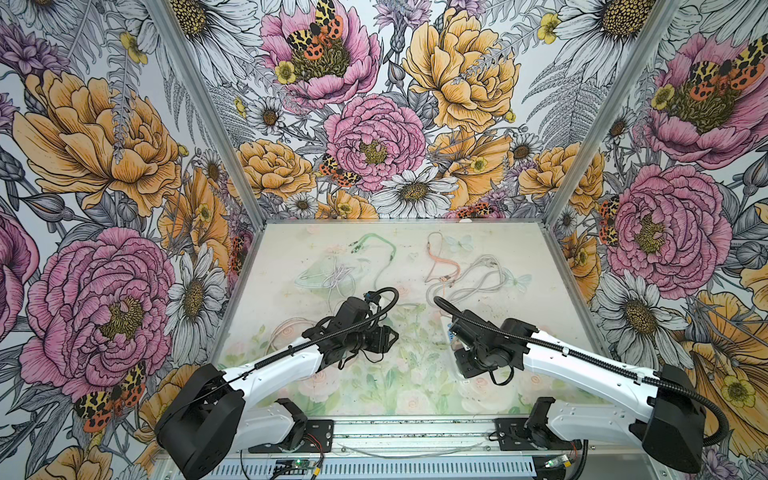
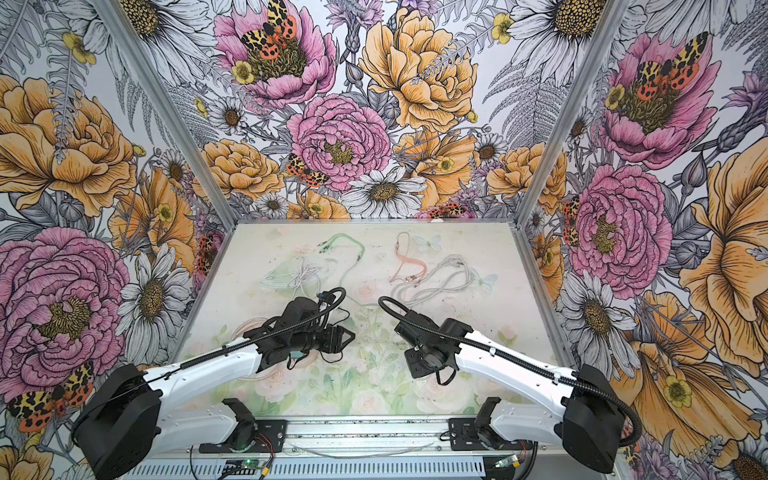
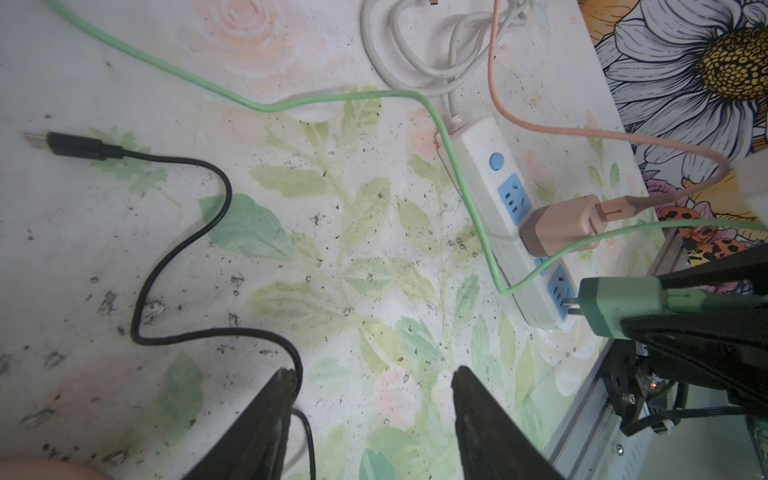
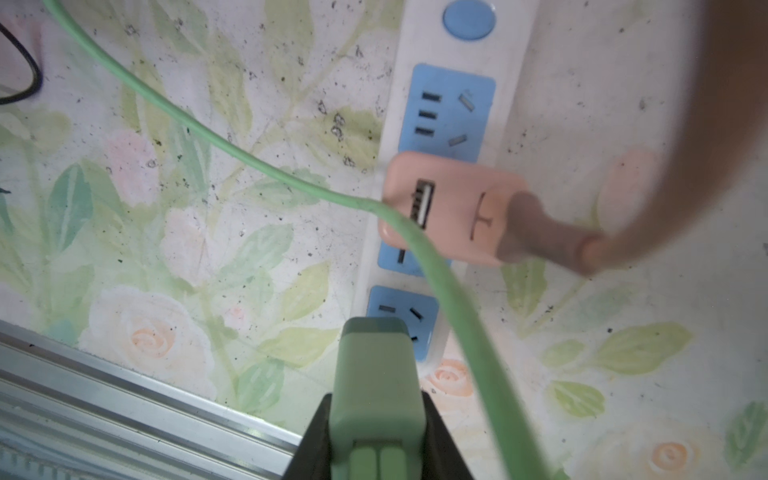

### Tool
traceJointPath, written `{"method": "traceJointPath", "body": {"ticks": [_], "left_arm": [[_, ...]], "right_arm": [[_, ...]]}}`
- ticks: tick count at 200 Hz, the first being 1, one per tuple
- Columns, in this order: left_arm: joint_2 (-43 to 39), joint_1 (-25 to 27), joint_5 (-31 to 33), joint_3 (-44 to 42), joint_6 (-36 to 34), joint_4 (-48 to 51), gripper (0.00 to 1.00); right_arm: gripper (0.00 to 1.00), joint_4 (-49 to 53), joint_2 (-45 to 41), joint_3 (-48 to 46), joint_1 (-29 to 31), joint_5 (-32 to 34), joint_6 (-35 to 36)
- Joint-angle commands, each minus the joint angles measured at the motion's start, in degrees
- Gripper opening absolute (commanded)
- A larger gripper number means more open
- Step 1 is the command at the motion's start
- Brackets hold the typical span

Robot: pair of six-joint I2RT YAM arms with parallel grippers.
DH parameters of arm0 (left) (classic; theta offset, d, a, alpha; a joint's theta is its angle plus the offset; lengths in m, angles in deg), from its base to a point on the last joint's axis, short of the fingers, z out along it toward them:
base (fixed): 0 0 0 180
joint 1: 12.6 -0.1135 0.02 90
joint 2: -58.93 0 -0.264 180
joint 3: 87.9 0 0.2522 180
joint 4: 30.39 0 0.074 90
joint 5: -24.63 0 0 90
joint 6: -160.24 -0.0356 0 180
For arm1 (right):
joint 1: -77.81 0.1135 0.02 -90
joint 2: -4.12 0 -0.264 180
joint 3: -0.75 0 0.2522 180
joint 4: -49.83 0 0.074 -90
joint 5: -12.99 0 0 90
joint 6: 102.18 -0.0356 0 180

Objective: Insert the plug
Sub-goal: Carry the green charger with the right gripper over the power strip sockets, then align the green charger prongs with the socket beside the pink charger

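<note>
Right gripper (image 4: 376, 432) is clamped on the green plug (image 4: 376, 370), right of centre in both top views. Its long axis runs along the fingers. The prongs aim at the end socket (image 4: 395, 311) of the white power strip (image 3: 476, 141), bare at its face and not seated. A pink adapter (image 4: 453, 208) fills the neighbouring socket, with the green cable (image 4: 249, 162) draped across it. An aluminium rail (image 4: 124, 395) borders the speckled floral tabletop (image 3: 332, 208) close by. Left gripper (image 3: 374, 386) hangs with jaws apart, empty, beside a black cable (image 3: 178, 232). Flowered walls (image 1: 374, 104) enclose the cell.

I've got the stereo head high at the near edge, looking down over the whole worktop (image 1: 282, 249); both wrist cams sit close, sharing the power strip (image 3: 478, 137).
</note>
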Motion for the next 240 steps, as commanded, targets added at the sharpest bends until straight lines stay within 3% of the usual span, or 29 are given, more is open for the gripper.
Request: {"method": "traceJointPath", "body": {"ticks": [1, 189, 240], "left_arm": [[0.45, -0.49, -1.44, 1.22, -1.18, -1.01, 0.63], [0.75, -0.77, -1.55, 0.33, -0.66, -1.26, 0.62], [0.03, -0.77, -1.28, -0.37, -0.48, -1.26, 0.62]], "right_arm": [[0.0, 0.27, 0.91, 2.24, -0.37, 2.14, 1.18], [0.0, 2.33, 2.98, 2.19, -0.53, 0.24, 1.3], [0.0, 1.96, 4.47, 2.26, -0.54, 2.45, 0.88]]}}
